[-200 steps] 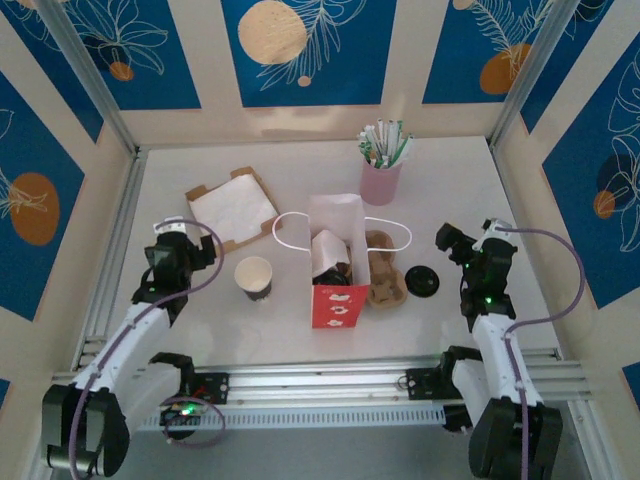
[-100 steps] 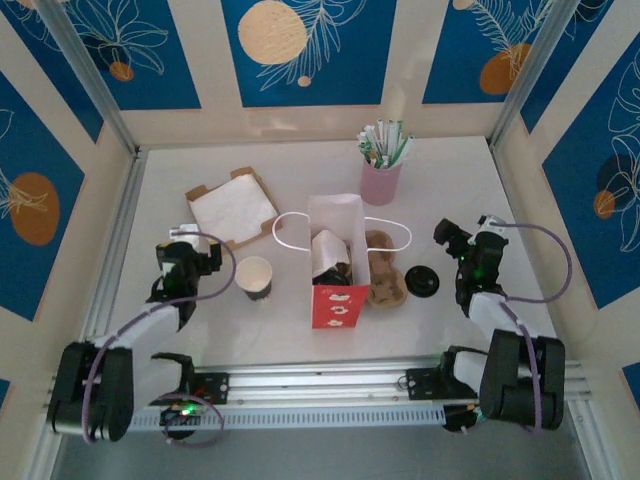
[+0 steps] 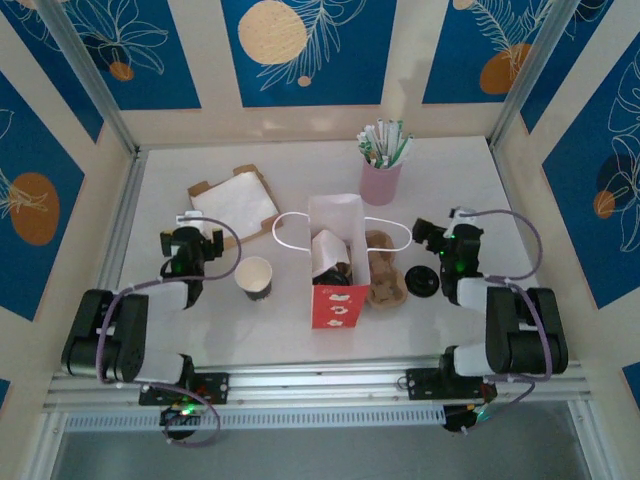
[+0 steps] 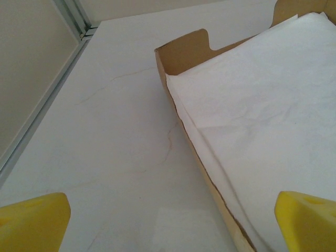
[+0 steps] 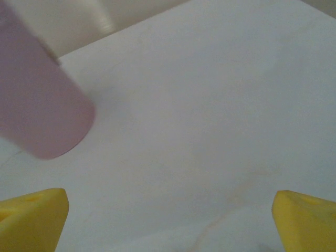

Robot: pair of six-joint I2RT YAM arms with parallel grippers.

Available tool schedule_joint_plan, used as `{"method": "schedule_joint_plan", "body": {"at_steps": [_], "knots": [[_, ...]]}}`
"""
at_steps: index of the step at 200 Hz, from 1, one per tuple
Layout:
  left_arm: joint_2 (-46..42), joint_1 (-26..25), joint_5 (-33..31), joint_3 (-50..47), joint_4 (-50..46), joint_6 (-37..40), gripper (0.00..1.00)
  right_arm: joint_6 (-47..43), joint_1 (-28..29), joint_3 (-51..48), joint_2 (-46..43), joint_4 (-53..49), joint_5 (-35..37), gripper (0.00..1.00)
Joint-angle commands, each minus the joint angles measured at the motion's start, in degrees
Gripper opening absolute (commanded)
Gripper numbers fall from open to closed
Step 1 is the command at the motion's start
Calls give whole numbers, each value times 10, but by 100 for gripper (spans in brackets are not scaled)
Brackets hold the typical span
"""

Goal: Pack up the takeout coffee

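Note:
A paper coffee cup (image 3: 254, 277) stands open-topped left of the red and white paper bag (image 3: 338, 262), which holds dark and white items. A black lid (image 3: 422, 281) lies right of a brown cup carrier (image 3: 384, 279). My left gripper (image 3: 190, 241) hovers beside the cup's left, open, its yellow fingertips (image 4: 32, 220) wide apart over bare table. My right gripper (image 3: 440, 240) sits just behind the lid, open, with its yellow fingertips (image 5: 304, 220) far apart and nothing between them.
A cardboard box of white napkins (image 3: 232, 206) (image 4: 252, 110) lies at the back left, close ahead of my left gripper. A pink cup (image 3: 381, 180) (image 5: 37, 100) with wrapped straws stands at the back centre. The bag's white handles (image 3: 290, 232) spread sideways.
Both arms have lowered. The left gripper moved slightly toward the napkin box, the right gripper moved left toward the lid. Cup, bag and lid stayed put.

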Motion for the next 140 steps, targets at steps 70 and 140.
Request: {"method": "schedule_joint_plan", "body": {"at_steps": [70,140], "knots": [[-11,21,24,0,26,-9,100,-77,25,15,69,80,1,99],[10,22,94,-80,218,-5,100,-79,27,16,69,81,4,99]]}}
